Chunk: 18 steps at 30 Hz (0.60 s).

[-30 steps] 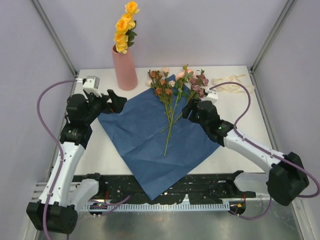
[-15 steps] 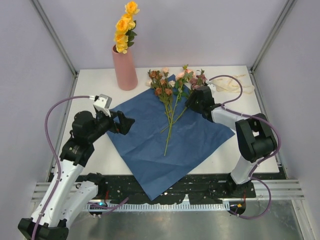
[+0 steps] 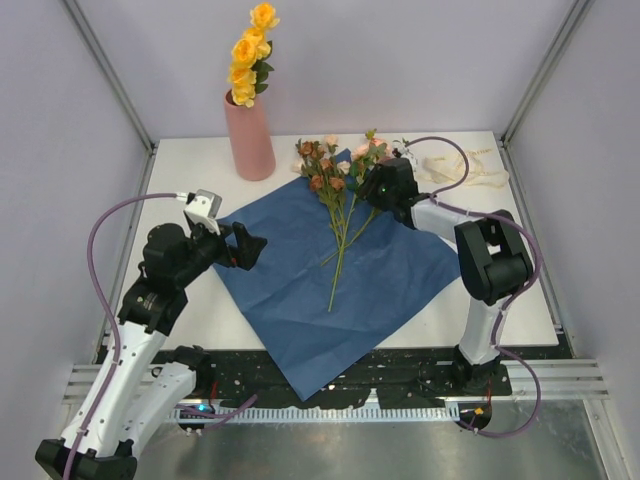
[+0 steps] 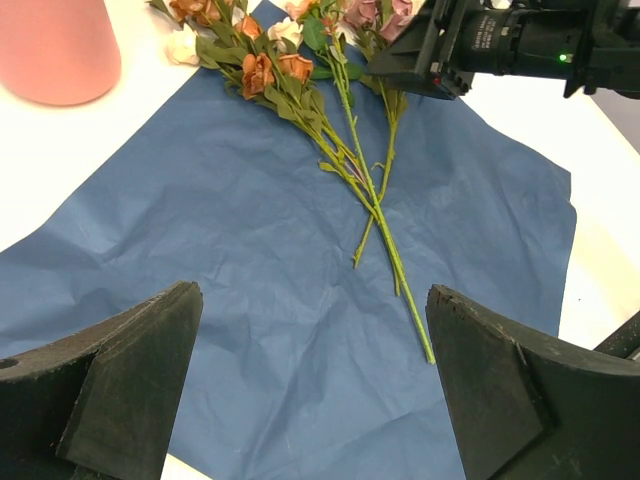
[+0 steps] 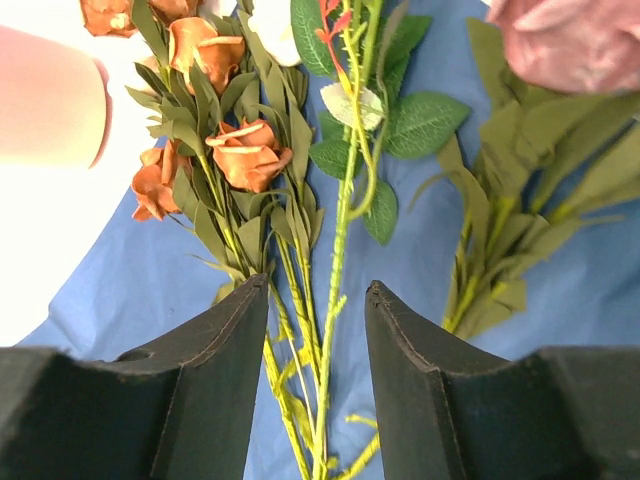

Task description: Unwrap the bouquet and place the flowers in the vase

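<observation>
Right wrist: right gripper (image 5: 317, 292) straddles the flowers (image 5: 245, 155); jaws apart

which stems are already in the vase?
The yellow roses, upright in the pink vase; the rust and mauve stems lie flat on the blue paper.

Two arms, same build
- left arm (image 3: 125, 365): white tubular links, bulky rounded black joint housings
- right arm (image 3: 490, 265): black housings stacked, one white link below them
- left cable (image 3: 93, 250): mauve-purple, thick, loops out at the wrist, then runs down over the white link
- right cable (image 3: 440, 139): same mauve-purple
- small white camera box (image 3: 205, 208) at the left wrist
- left gripper (image 3: 247, 245): black; fingers (image 4: 130, 370) matte black wedges, flat faces, chamfered edges
- right gripper (image 3: 372, 195): black body with a small lit green light (image 4: 568, 57); fingers (image 5: 210, 380) black, inner edges gently curved, faint sheen
</observation>
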{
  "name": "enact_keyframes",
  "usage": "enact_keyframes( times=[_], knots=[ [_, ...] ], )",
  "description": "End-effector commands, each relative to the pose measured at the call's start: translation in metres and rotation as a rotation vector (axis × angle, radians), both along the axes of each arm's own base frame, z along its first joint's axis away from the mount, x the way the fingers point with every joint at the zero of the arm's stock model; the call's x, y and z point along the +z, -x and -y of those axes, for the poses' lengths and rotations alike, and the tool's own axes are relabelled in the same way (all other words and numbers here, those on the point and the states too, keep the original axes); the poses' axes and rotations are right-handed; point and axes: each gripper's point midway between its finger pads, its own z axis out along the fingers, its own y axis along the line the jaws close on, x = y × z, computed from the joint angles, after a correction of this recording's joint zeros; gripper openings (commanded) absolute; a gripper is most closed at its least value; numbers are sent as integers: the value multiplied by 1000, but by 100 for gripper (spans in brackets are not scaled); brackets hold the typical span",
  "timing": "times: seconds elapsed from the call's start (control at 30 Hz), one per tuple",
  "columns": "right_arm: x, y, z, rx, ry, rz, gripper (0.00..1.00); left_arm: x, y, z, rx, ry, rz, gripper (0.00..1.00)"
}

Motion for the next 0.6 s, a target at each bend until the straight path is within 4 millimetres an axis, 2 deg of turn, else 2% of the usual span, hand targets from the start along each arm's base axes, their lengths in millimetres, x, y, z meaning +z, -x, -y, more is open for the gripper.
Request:
enact_keyframes(
  times=[0.0, 0.2, 0.43, 0.57],
  knots=[
    [9, -21, -20, 44, -54, 41, 48, 16, -1, -2, 13, 8, 41, 98],
    [-11, -27, -24, 29, -56, -12, 48, 16, 0, -4, 20, 6, 45, 97],
    [-28, -29, -42, 76, -30, -39, 47, 18, 0, -5, 23, 6, 52, 97],
    [-41, -26, -42, 54, -1, -77, 45, 19, 0, -6, 29, 5, 59, 97]
  ],
)
